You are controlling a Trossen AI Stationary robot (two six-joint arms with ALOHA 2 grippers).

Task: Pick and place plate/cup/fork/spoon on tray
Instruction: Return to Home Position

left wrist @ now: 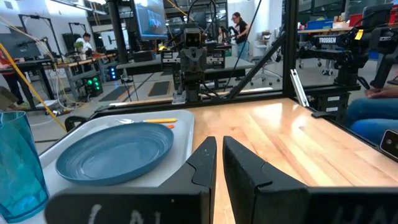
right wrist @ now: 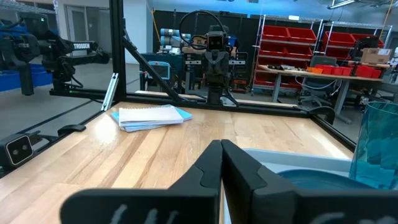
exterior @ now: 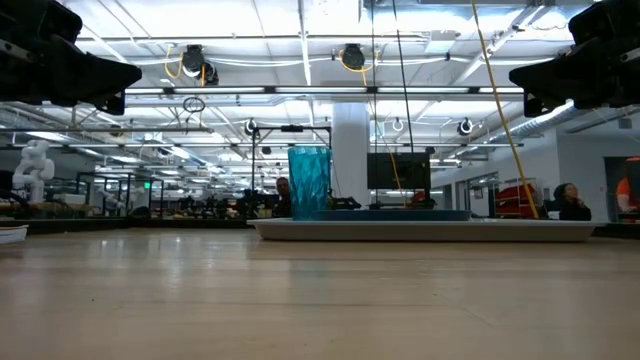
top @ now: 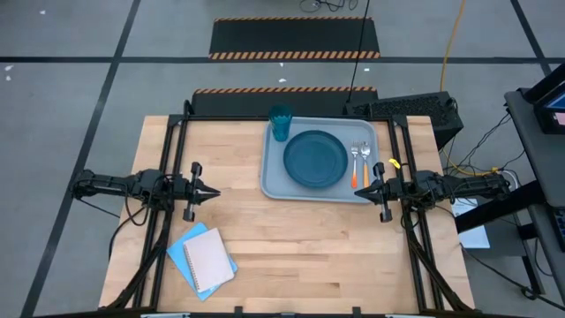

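Note:
The grey-blue tray (top: 274,181) lies at the table's far middle. On it rest the dark teal plate (top: 315,159), the teal cup (top: 281,123) upright in its far left corner, and the fork (top: 356,157) and spoon (top: 365,159) side by side along its right part. My left gripper (top: 215,191) hovers shut and empty left of the tray. My right gripper (top: 358,188) hovers shut and empty at the tray's near right corner. The plate (left wrist: 115,151) and cup (left wrist: 18,168) also show in the left wrist view.
A blue and a white notebook (top: 203,258) lie stacked at the table's near left; they show in the right wrist view too (right wrist: 152,116). Bare wood lies between the arms and along the near edge. People sit in the room beyond (exterior: 567,200).

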